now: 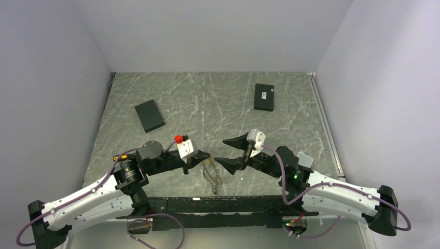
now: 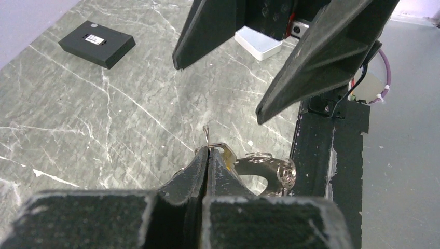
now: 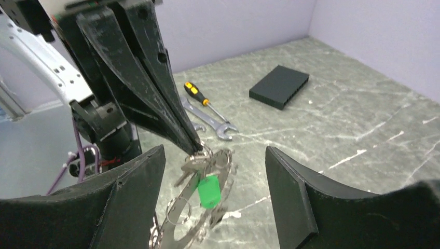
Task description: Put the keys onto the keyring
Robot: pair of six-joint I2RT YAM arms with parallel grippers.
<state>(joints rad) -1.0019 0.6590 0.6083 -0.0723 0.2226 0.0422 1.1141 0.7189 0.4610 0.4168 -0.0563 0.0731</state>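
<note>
My left gripper (image 1: pixel 205 155) is shut on the top of the keyring (image 1: pixel 211 174), which hangs below it well above the table. In the left wrist view the shut fingertips (image 2: pixel 207 154) pinch a thin wire loop, and the flat silver keyring (image 2: pixel 262 167) with small split rings sits to their right. In the right wrist view the keyring (image 3: pixel 187 197) dangles with silver keys (image 3: pixel 192 163) and a green tag (image 3: pixel 208 191). My right gripper (image 1: pixel 228 151) is open, its fingers close to the bunch (image 3: pixel 215 197) and not touching it.
A yellow-and-black-handled screwdriver (image 3: pixel 200 96) and a silver wrench (image 3: pixel 207 119) lie behind the left arm. One black box (image 1: pixel 149 115) lies at the back left, another (image 1: pixel 264 97) at the back right. The black base rail (image 2: pixel 311 155) runs close beside the keyring.
</note>
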